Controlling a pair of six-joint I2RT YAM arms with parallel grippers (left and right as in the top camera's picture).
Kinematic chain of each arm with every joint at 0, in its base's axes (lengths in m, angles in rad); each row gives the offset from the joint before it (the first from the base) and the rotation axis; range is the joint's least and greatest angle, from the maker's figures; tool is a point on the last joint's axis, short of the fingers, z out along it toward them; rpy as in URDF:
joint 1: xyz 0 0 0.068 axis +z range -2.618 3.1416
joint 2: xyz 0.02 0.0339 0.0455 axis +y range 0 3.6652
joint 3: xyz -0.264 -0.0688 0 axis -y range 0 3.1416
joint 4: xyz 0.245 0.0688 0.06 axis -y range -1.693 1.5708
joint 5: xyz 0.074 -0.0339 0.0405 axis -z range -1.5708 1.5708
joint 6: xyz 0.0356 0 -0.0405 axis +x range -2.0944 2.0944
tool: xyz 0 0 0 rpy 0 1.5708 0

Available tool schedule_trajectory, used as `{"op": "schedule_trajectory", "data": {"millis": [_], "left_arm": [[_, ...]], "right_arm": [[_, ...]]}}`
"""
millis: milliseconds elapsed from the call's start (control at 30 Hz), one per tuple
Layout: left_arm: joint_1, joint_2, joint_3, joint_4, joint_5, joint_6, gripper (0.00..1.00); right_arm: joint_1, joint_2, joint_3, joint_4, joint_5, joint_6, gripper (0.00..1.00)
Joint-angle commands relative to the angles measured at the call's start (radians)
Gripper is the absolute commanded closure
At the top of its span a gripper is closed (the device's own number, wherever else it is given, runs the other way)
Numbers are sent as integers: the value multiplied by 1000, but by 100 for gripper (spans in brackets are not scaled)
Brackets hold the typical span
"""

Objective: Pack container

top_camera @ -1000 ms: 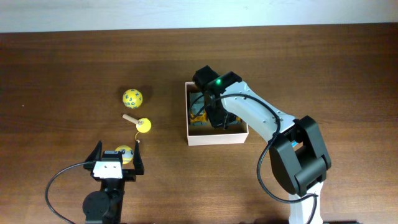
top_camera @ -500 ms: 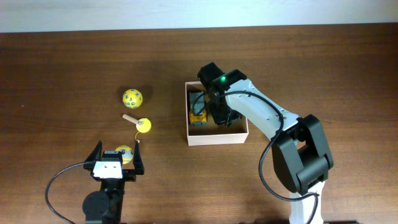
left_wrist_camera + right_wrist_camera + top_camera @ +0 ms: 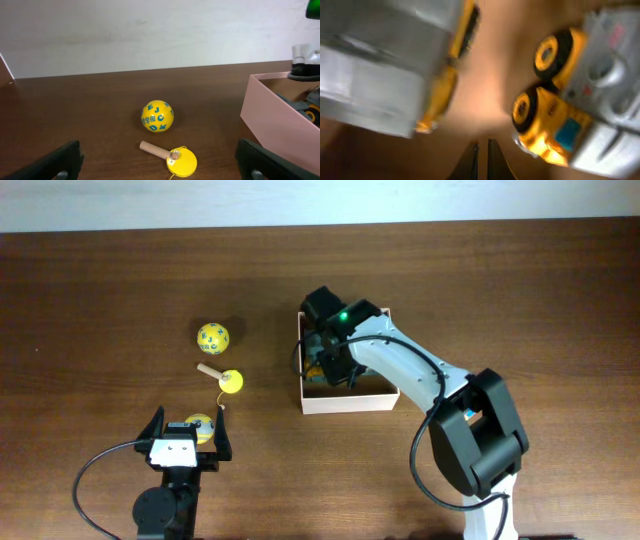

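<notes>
The right gripper (image 3: pixel 482 156), clenched empty, is being held among yellow toy trucks (image 3: pixel 547 127) by the container's (image 3: pixel 350 402) left wall; they could be knocked. The left gripper (image 3: pixel 157 152) is being held wide open.

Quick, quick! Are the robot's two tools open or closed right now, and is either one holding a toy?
Left tool: open wide, gripping nothing.
Right tool: closed, holding nothing, next to the toy trucks.
</notes>
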Motion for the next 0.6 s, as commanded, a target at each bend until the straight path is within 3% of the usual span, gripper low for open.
{"op": "schedule_trajectory", "data": {"millis": [0, 567], "left_arm": [[6, -3, -5, -1, 8, 16, 1], [6, -3, -5, -1, 8, 16, 1]], "right_arm": [[-4, -20, 17, 33, -6, -34, 96], [-45, -20, 17, 181, 90, -116, 96]]}}
